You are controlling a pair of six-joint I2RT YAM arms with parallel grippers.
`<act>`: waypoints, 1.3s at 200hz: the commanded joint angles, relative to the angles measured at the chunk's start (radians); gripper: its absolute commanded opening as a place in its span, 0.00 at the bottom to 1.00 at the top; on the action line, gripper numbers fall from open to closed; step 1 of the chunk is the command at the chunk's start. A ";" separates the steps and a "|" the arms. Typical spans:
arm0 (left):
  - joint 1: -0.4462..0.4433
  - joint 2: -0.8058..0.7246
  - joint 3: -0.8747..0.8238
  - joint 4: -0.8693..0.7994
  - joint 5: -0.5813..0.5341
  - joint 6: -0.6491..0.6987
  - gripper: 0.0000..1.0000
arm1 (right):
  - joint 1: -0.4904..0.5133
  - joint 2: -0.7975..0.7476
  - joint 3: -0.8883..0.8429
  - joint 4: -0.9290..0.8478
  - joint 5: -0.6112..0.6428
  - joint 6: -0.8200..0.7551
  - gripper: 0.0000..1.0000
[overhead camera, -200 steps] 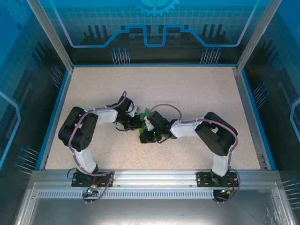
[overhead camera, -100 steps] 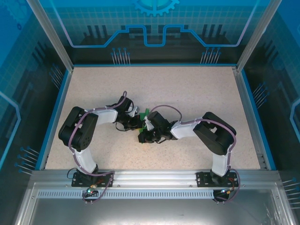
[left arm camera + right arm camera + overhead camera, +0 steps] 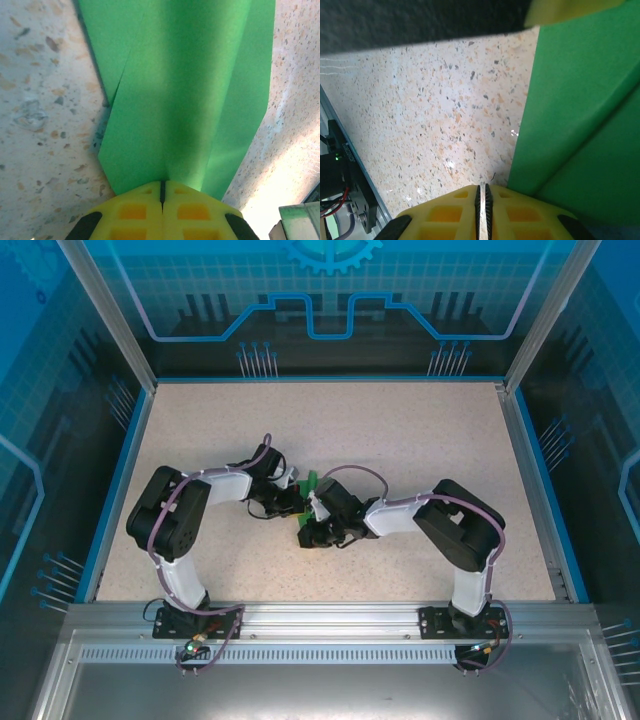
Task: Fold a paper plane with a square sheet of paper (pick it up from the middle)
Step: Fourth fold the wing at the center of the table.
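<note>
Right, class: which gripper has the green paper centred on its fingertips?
The left gripper: the green paper fans out straight from its closed fingertips. At the right gripper the paper sits off to one side.

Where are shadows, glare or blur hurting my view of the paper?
Left wrist: a soft shadow band runs down the middle of the green paper, and the table glares white at lower right. Right wrist: paper evenly lit, small glints on the table, a dark blurred shape across the top. Top external: even light, but the arms cover most of the paper.
</note>
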 commanded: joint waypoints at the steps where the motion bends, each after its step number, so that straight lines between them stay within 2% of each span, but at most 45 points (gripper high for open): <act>1: -0.002 0.076 -0.016 -0.051 -0.119 0.032 0.04 | 0.026 -0.007 -0.024 -0.120 -0.008 -0.019 0.14; 28: -0.002 0.078 -0.014 -0.055 -0.120 0.034 0.04 | 0.028 -0.009 -0.064 -0.090 -0.027 0.008 0.14; 53: -0.002 0.077 -0.016 -0.056 -0.116 0.034 0.04 | 0.008 -0.082 -0.095 -0.035 -0.059 0.039 0.14; 82: -0.002 0.071 -0.018 -0.055 -0.110 0.037 0.04 | -0.069 -0.175 -0.124 0.030 -0.067 0.079 0.14; 117: -0.002 0.066 -0.016 -0.050 -0.099 0.035 0.04 | -0.166 -0.178 -0.121 0.105 -0.040 0.129 0.13; 189: -0.002 0.052 -0.018 -0.041 -0.096 0.033 0.04 | -0.206 -0.024 0.056 0.096 -0.061 0.107 0.13; 260: -0.002 0.043 -0.016 -0.042 -0.097 0.032 0.03 | -0.217 0.083 0.109 0.106 -0.083 0.100 0.13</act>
